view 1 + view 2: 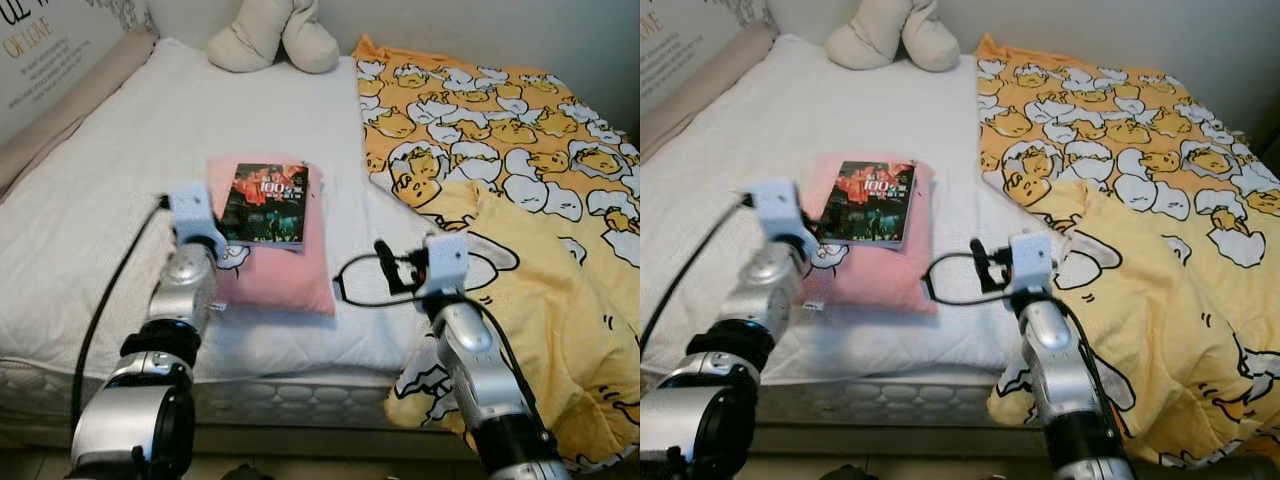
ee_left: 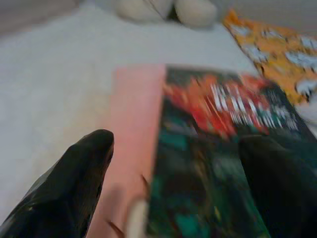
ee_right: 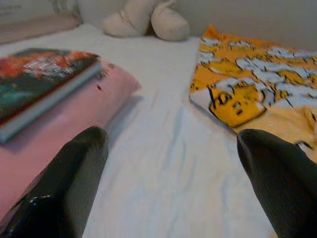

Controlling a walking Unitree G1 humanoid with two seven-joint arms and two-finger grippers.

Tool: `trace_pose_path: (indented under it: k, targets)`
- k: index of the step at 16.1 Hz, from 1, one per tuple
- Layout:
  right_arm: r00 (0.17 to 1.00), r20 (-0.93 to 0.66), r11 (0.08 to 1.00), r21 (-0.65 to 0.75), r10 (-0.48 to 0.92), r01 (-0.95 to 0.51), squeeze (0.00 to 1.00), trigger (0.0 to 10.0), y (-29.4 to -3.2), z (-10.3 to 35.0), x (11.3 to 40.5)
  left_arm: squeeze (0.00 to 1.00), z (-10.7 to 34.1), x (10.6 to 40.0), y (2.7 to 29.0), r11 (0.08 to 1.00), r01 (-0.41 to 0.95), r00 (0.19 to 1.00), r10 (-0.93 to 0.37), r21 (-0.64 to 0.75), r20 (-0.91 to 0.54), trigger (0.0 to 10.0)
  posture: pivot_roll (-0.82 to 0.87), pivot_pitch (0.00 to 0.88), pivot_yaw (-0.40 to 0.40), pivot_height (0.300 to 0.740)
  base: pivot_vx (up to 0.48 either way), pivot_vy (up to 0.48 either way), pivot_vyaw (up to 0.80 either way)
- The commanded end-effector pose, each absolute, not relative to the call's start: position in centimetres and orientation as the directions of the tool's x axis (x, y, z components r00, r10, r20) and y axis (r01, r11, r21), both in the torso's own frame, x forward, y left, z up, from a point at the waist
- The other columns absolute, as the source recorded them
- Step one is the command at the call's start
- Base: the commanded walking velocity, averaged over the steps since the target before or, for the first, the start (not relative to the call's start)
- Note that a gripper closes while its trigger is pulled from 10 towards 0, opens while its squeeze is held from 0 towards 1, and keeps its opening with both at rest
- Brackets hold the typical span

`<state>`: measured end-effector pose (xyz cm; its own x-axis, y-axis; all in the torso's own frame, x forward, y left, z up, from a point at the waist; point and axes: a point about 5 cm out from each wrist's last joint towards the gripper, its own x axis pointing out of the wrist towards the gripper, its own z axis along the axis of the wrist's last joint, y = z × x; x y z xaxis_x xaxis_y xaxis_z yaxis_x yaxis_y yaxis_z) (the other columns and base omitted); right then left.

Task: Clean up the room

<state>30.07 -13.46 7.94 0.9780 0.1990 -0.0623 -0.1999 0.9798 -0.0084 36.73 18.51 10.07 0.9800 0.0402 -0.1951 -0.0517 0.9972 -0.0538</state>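
Left eye view is showing a bed (image 1: 120, 150) with a white sheet, and on it a pink pillow (image 1: 275, 265) is lying near the front edge; a book (image 1: 265, 203) with a dark red-and-green cover is resting flat on top of the pillow, toward its 12 o'clock end. A yellow blanket (image 1: 500, 160) printed with egg cartoons is covering the bed from 1 o'clock round to 4 o'clock and is spilling over the front edge; a cream stuffed toy (image 1: 272, 35) is sitting at 12 o'clock by the wall. The left gripper (image 2: 178, 188) is reaching over the pillow at the book's near corner; in the left wrist view its fingers (image 2: 74, 188) are spread wide, one over the pink pillow and one over the cover, though the blur is making it hard to say whether they are touching. The right gripper (image 3: 173, 188) is hovering over bare sheet between pillow and blanket, at about 4 o'clock from the book; its fingers are parted and grasping nothing.
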Motion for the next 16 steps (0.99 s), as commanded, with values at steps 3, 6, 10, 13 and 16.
trace_pose_path:
  k: [3,6,10,13,16]
  targets:
    - [0.973,-0.053,0.974,-0.017,0.227,-0.228,0.00,10.0,-13.9,8.6,29.0,0.00,10.3,37.1,20.1,0.981,-0.124,0.972,0.091,-0.146,-0.218,10.0,-0.04,0.000,-0.054,0.740,0.000,0.000,0.00]
    - [0.961,-0.070,0.962,-0.034,0.269,-0.272,0.00,10.0,-14.3,8.6,27.3,0.00,10.1,36.7,21.0,0.968,-0.193,0.969,0.163,-0.163,-0.184,10.0,-0.09,0.013,-0.072,0.740,0.000,0.000,0.00]
    - [0.959,-0.097,0.962,-0.035,0.267,-0.271,0.00,10.0,-14.8,8.4,26.3,0.00,9.8,36.7,20.0,0.974,-0.138,0.979,0.107,-0.180,-0.172,10.0,-0.11,0.030,-0.078,0.740,0.000,0.000,0.00]
    - [0.958,-0.124,0.964,-0.031,0.259,-0.264,0.00,10.0,-15.1,8.4,25.9,0.00,9.7,36.7,18.9,0.996,-0.052,0.986,0.039,-0.077,-0.161,10.0,-0.10,0.037,-0.074,0.740,0.000,0.000,0.00]
    - [0.958,-0.139,0.966,-0.031,0.249,-0.256,0.00,10.0,-15.3,8.3,25.8,0.00,7.8,36.1,18.2,0.999,-0.007,0.961,-0.007,-0.051,-0.278,10.0,-0.10,0.036,-0.069,0.740,0.000,0.000,0.00]
